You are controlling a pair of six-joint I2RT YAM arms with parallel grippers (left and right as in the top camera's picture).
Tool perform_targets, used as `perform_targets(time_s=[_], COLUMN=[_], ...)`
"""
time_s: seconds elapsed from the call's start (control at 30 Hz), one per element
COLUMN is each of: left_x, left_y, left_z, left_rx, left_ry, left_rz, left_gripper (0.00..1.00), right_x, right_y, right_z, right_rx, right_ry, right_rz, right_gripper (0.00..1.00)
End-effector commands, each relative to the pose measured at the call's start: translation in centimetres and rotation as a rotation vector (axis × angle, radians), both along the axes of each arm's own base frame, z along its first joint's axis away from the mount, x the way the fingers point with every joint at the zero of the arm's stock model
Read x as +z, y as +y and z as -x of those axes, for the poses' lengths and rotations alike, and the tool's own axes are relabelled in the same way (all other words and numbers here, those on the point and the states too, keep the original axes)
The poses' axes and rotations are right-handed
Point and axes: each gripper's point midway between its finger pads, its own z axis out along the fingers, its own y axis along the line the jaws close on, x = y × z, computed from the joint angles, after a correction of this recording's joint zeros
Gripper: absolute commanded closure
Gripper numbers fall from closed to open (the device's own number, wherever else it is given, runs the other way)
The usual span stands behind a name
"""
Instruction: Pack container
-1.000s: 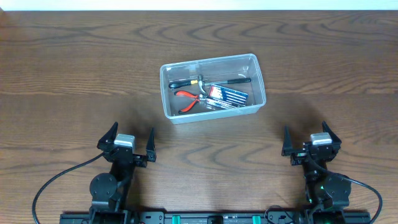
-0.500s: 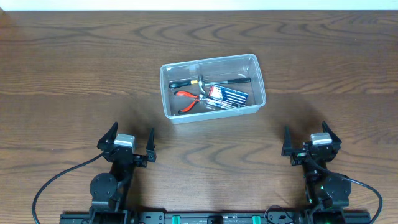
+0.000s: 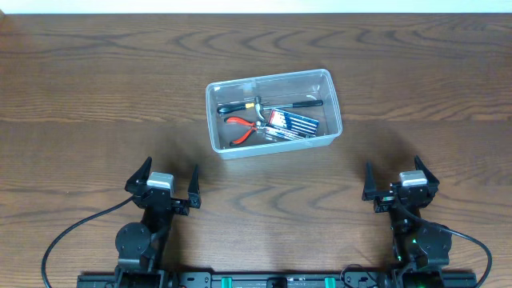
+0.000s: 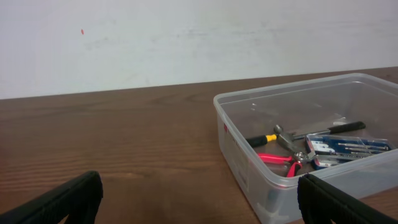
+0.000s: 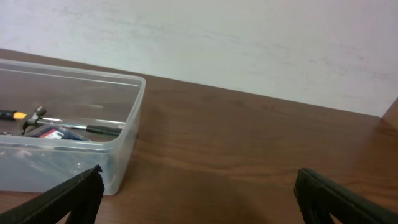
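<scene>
Container [image 3: 272, 149] lies centred between the side edges, nearer the far edge. You see left gripper [image 3: 170, 181] and right gripper [image 3: 394, 181] spread wide, empty, well apart from it at the near edge.

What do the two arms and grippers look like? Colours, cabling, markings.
The left gripper and right gripper are black, with pointed fingers flanking a silver-grey block. A black cable loops from each base. A green light glows near the right base. No markings are legible.

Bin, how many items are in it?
4 in the bin: a black-yellow tool far left, a hammer far right, red pliers near left, a blue pack near right. More may hide beneath.
</scene>
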Motion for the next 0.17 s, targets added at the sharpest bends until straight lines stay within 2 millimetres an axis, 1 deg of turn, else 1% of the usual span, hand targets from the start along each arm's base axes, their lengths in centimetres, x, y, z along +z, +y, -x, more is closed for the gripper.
perform_targets(time_s=[0.0, 0.13], left_x=[-1.48, -1.47], left_y=[-0.62, -0.62], left_z=[0.2, 0.2], left_rx=[-0.034, -0.034], left_ry=[0.048, 0.048], left_rz=[0.011, 0.011], left_gripper=[0.02, 0.02], right_x=[0.0, 0.0], right_y=[-0.09, -0.1], right_z=[0.04, 0.04], right_rx=[-0.007, -0.007], right_ry=[-0.001, -0.001], right_rz=[-0.018, -0.018], right_gripper=[0.01, 0.01])
